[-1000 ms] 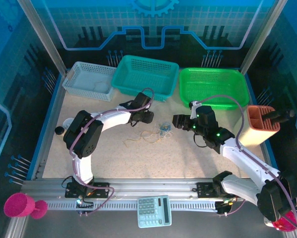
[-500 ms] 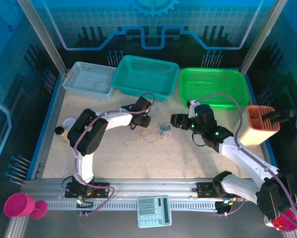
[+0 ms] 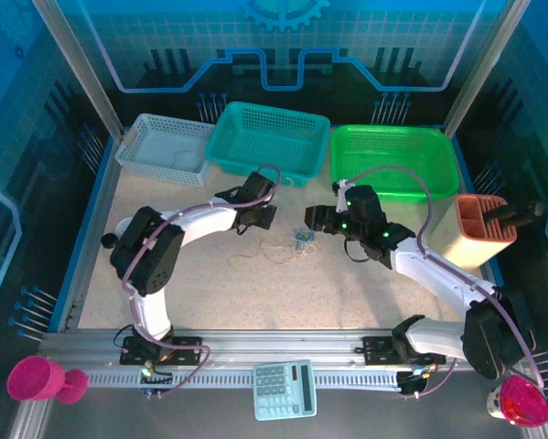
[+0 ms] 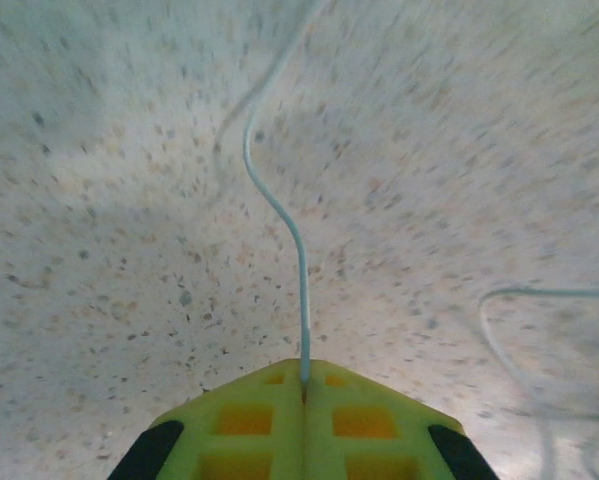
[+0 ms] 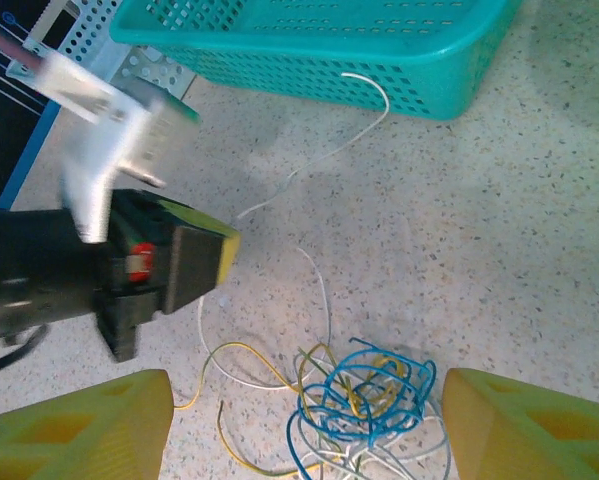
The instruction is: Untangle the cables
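The left hand (image 4: 304,385) is pressed together, pinching one whitish strand (image 4: 279,210) that runs straight ahead of its tips over the desk (image 4: 99,200). The tangled cables (image 5: 364,400) lie to its right, below the fingers of the spread right hand (image 5: 301,425), which is nearer. Beyond, the teal basket (image 5: 309,40) looks empty. Off to the right, the orange holder (image 3: 479,229) holds a dark tool (image 3: 516,212).

The overhead camera sits high behind my two bases and looks down and forward over the whole table (image 3: 209,293), as far as the teal basket (image 3: 269,137) at the far edge. My left wrist camera is very near the tabletop, facing along my left claw (image 4: 304,372) at one wire strand (image 4: 303,300). My right wrist camera is higher, looking down and left past my right claw (image 5: 301,420). It shares the tangled cables (image 5: 364,395), the teal basket and my left claw with the overhead view.
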You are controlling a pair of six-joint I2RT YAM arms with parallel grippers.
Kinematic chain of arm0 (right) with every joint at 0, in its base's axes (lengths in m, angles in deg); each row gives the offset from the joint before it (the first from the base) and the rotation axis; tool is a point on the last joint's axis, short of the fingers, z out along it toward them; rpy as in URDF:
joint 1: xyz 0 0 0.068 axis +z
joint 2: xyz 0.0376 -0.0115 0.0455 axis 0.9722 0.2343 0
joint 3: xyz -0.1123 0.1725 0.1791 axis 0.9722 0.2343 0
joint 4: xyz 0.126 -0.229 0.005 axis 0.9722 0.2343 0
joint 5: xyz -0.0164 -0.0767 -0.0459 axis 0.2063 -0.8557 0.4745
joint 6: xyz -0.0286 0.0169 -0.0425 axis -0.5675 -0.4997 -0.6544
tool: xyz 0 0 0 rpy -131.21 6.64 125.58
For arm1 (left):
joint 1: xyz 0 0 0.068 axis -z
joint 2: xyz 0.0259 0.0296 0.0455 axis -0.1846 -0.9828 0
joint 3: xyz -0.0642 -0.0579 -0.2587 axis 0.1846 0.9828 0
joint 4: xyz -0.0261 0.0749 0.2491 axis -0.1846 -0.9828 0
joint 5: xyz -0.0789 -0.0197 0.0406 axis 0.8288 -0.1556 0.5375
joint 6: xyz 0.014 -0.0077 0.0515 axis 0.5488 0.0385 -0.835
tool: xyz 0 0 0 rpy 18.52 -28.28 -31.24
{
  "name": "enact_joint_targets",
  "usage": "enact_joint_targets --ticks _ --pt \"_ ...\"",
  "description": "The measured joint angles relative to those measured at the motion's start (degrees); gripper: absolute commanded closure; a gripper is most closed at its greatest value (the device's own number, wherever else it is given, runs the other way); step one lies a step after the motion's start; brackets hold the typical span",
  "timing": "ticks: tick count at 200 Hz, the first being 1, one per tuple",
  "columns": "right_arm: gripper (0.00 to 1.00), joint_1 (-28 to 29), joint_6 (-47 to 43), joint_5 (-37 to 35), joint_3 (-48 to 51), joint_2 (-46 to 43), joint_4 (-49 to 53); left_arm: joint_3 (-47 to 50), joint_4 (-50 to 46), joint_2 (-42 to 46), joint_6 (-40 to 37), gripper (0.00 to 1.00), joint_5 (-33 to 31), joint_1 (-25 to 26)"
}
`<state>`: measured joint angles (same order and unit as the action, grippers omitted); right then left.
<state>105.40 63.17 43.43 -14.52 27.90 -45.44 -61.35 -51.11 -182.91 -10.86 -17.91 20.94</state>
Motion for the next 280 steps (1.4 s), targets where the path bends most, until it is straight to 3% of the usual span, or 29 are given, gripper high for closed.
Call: enact_joint_targets --ticks 49,110,190,252,260,280 --pt "0.28 0.0 0.42 0.74 -2.38 1.73 -1.77 -2.78 -1.46 9.97 0.0 1.0 2.91 -0.2" --pt "0.28 0.0 0.55 0.72 -3.3 1.75 -1.99 -18.23 -3.02 10.56 0.11 1.0 6.54 -4.61" --pt "0.28 0.0 0.55 0.39 -3.28 0.13 -1.33 -43.54 -3.54 -6.25 0.5 1.0 7.39 -10.45" --pt "0.28 -0.02 0.35 0.04 -3.23 -1.73 0.0 -46.36 -5.66 -17.35 3.26 1.0 7.17 -12.5" --pt "0.28 -0.02 0.35 0.04 -3.23 -1.73 0.07 -46.14 -5.66 -17.81 3.26 0.89 7.17 -12.66" --pt "0.28 -0.02 0.35 0.07 -3.23 -1.73 0.26 -46.1 -6.23 -18.49 3.26 0.4 7.19 -12.9"
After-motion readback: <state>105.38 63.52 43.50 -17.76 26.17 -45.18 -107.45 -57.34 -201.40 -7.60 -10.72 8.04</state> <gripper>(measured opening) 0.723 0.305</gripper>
